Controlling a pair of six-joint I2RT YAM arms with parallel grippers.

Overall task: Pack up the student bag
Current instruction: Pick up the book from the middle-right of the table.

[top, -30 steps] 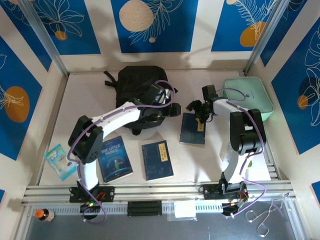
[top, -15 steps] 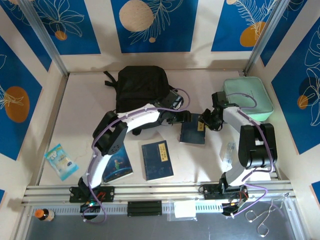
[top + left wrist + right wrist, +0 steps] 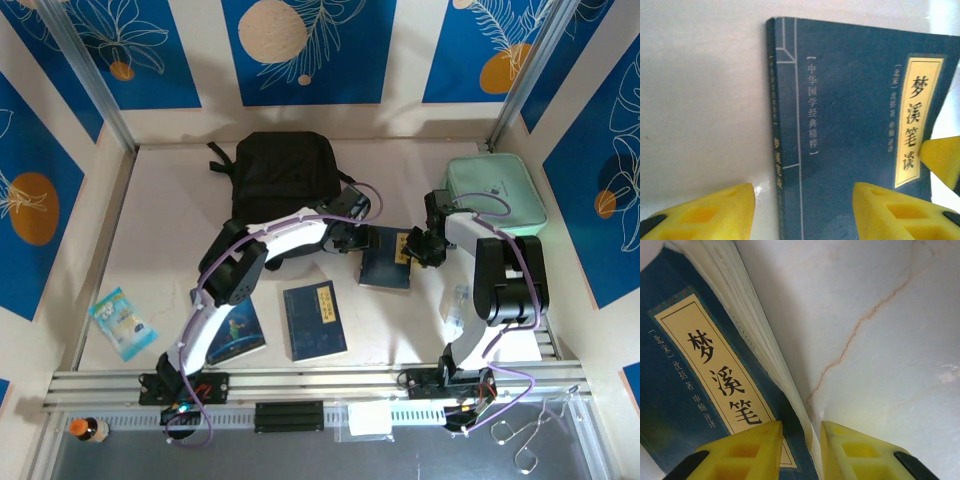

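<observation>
Left tool (image 3: 802, 192) has its yellow fingers (image 3: 705, 210) spread across the spine edge of a dark blue book (image 3: 384, 265), one finger over the bench (image 3: 170, 200) and the other over the cover. Right tool (image 3: 801, 427) pinches the same book's page edge, its fingers nearly together. Black student bag (image 3: 283, 172) lies at the back of the bench, behind and left of the book.

**Setting:** robot test cell, laboratory type. The pale table (image 3: 170, 200) was boxed in on three sides by wall panels (image 3: 310, 50) printed blue with leaf-and-orb motifs (a staged backdrop rather than room décor). Aluminium posts (image 3: 85, 75) stood at upper left and upper right. A slotted aluminium rail (image 3: 320, 380) ran along the bottom edge and carried two bolted arm bases (image 3: 165, 385).
</observation>
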